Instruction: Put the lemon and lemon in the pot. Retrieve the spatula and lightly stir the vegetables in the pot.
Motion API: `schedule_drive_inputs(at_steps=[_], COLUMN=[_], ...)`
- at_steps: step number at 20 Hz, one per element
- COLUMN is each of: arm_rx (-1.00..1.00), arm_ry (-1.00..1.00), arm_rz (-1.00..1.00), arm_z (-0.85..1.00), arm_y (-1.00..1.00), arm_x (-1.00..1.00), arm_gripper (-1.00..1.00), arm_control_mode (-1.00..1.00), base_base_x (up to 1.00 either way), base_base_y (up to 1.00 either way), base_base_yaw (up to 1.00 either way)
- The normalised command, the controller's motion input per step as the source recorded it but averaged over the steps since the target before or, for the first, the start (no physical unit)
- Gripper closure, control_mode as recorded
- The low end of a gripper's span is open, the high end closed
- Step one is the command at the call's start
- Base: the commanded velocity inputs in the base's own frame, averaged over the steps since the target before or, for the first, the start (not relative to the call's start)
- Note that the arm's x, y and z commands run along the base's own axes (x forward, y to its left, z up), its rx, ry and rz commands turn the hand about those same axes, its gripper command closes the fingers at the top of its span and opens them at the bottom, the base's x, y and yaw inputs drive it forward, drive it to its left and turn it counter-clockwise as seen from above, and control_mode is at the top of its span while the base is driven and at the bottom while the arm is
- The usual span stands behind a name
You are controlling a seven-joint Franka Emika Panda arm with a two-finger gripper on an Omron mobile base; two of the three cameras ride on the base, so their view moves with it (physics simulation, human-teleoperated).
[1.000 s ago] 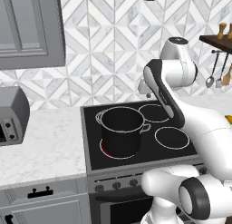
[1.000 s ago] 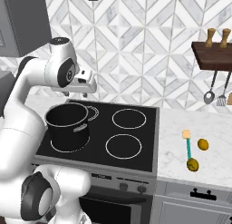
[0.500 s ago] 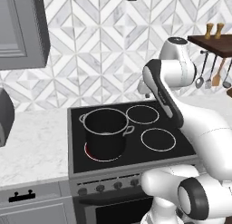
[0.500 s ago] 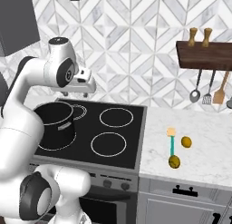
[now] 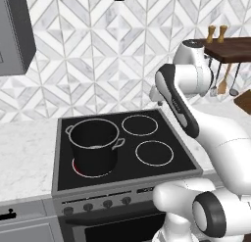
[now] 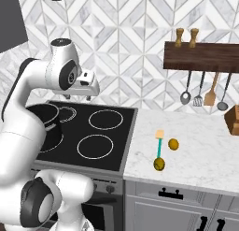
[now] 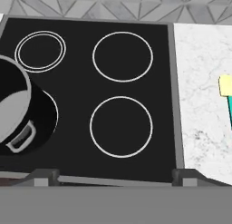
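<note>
On the marble counter (image 6: 205, 146) right of the stove (image 6: 93, 132) lie both lemons (image 6: 173, 144) — one beside the spatula's green handle, the other (image 6: 159, 164) at the handle's near end, close to the counter edge. Between them the spatula (image 6: 159, 143) lies flat, its pale blade pointing toward the backsplash; the hand view catches that blade and a bit of handle (image 7: 226, 92) at its right edge. Well apart from these, the pot (image 5: 94, 144) stands upright on the front left burner, which glows red around its base, and I cannot make out anything inside it. From the hand view its rim and one loop handle (image 7: 20, 138) show at the left.

High over the cooktop, near the back, hangs the gripper (image 6: 88, 87), touching nothing; whether its fingers are spread or closed I cannot tell.

Further right a wooden shelf (image 6: 200, 57) carries two brown grinders (image 6: 186, 37), with ladles and an orange-brown utensil on hooks (image 6: 205, 87) beneath — and a wooden block (image 6: 232, 120) sits at the frame's edge.
</note>
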Motion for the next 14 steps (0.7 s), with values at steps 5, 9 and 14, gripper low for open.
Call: schedule_drive_inputs(at_steps=[5, 9, 14], arm_rx=[0.00, 0.00, 0.00], arm_ry=[0.00, 0.00, 0.00], arm_rz=[0.00, 0.00, 0.00], arm_z=[0.00, 0.00, -0.01], arm_y=[0.00, 0.00, -0.30], arm_x=[0.00, 0.00, 0.19], arm_gripper=[-1.00, -1.00, -1.00], arm_control_mode=[1.00, 1.00, -1.00], base_base_x=[0.09, 0.54, 0.12], base_base_y=[-0.39, -0.25, -0.04], base_base_yaw=[0.00, 0.00, 0.00])
